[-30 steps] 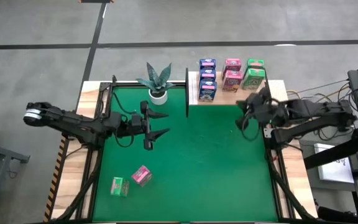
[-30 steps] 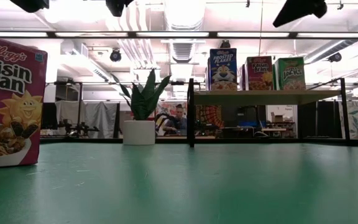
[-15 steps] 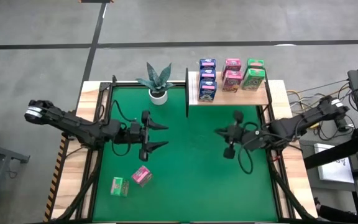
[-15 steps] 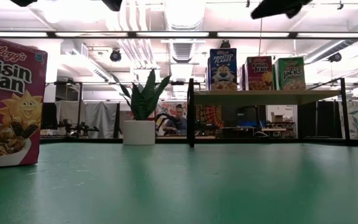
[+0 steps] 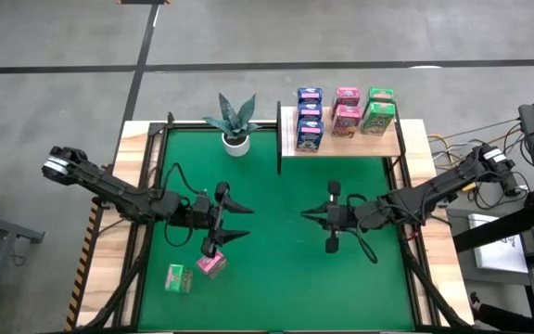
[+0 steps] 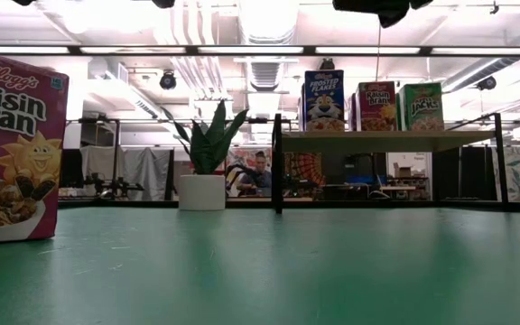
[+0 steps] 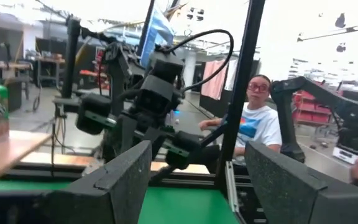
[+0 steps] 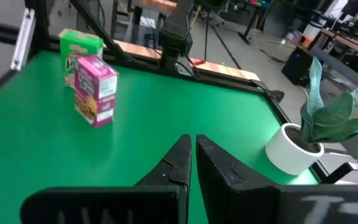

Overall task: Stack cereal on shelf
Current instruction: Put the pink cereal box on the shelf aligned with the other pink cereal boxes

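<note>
Left gripper (image 5: 237,222) jaws spread, seemingly above pink cereal box (image 5: 211,263).

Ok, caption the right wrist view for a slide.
Shut right gripper over the green mat, facing a pink cereal box, a green box behind it, and a potted plant.

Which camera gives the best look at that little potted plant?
The low view shows the potted plant best: whole, side-on, nothing in front. The high view shows its leaves from above, small. The right wrist view catches only part. The left wrist view misses it.
</note>
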Controlling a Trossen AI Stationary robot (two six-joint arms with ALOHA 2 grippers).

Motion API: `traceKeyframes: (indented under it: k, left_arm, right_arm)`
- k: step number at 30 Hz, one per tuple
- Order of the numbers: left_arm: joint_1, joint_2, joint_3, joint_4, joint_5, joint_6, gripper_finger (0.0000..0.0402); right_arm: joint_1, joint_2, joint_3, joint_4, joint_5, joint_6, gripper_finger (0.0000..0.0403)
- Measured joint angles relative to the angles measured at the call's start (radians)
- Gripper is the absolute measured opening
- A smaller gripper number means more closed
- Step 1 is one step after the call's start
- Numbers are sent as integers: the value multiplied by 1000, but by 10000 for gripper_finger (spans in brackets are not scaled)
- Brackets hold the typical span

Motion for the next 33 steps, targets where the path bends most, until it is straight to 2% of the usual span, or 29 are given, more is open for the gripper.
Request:
traceKeyframes:
  k: [3,7,10,13,18,20,22,25,30,33]
  left_arm:
    - [-2,16,0,2,-1,-59,242]
    - [-2,58,24,-22,-28,-138,242]
    - [-5,76,94,-170,-29,-199,242]
    - [-13,72,211,-521,-28,-345,242]
    - [-78,114,438,-1334,-23,-711,242]
    - [-101,154,506,-1567,-23,-845,242]
    - [-117,191,568,-1733,-21,-940,242]
    - [-134,240,637,-1843,17,-1000,242]
    - [-156,318,722,-1858,82,-1015,242]
    - [-164,376,774,-1933,119,-1043,242]
  right_arm:
    - [0,9,-1,-1,-1,-12,13]
    - [0,14,-3,0,-54,-16,13]
    - [0,14,-4,0,-61,-12,13]
    - [0,14,-8,-2,-67,-9,13]
    - [0,14,-8,-28,-67,-8,13]
    - [0,14,-9,-31,-67,-7,13]
    - [0,14,-9,-30,-67,-8,13]
    - [0,14,-9,-30,-67,-8,13]
    - [0,14,-9,-31,-67,-8,13]
    - [0,14,-10,-31,-67,-8,13]
